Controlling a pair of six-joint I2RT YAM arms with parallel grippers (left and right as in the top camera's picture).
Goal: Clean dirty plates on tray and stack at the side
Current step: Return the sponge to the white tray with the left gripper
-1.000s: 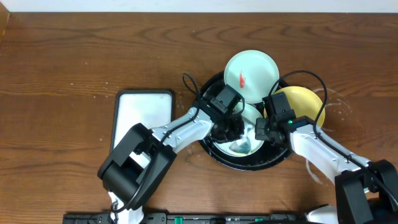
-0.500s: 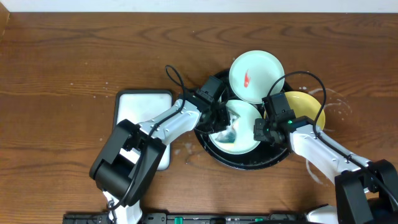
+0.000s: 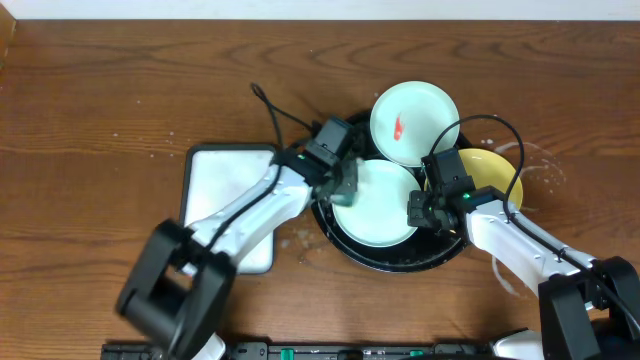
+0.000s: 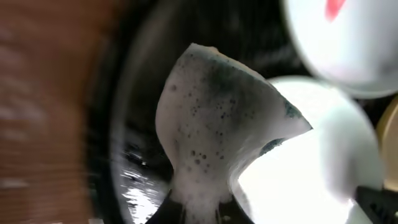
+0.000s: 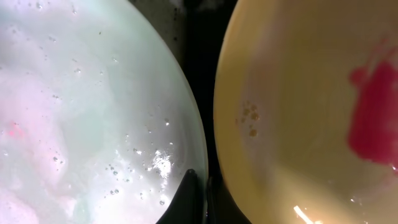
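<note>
My left hand [image 3: 340,185] was over the left side of the tray [image 3: 385,262]. Its fingers were squeezed shut on a sponge [image 4: 217,124]. The sponge was all white with foam, with dark spots showing through. It hung just above the black floor of the tray, which was shiny and wet. The sponge's far corner was right at the edge of the wet plate [image 3: 375,203], but I could not tell if they touched.

The wet plate was pale blue and lay flat inside the tray. It had bubbles and drops on it, and in my right wrist view I saw a faint pink spot near its left edge.

My right hand [image 3: 420,210] was at the right side of that plate. Its two fingers were pinched on the rim, one on top of the plate and one just outside it.

The yellow plate [image 3: 490,172] sat just beside the wet plate, with a thin dark gap between them. It lay on the right side of the tray and stuck out past the rim. It had a red smear [image 5: 373,118] on it.

The other blue plate [image 3: 413,123] was at the far side of the tray and poked out over the rim. It had a small red mark in the middle.

A white tray [image 3: 232,180] lay on the brown surface [image 3: 120,90] to the left, partly under my left arm.
</note>
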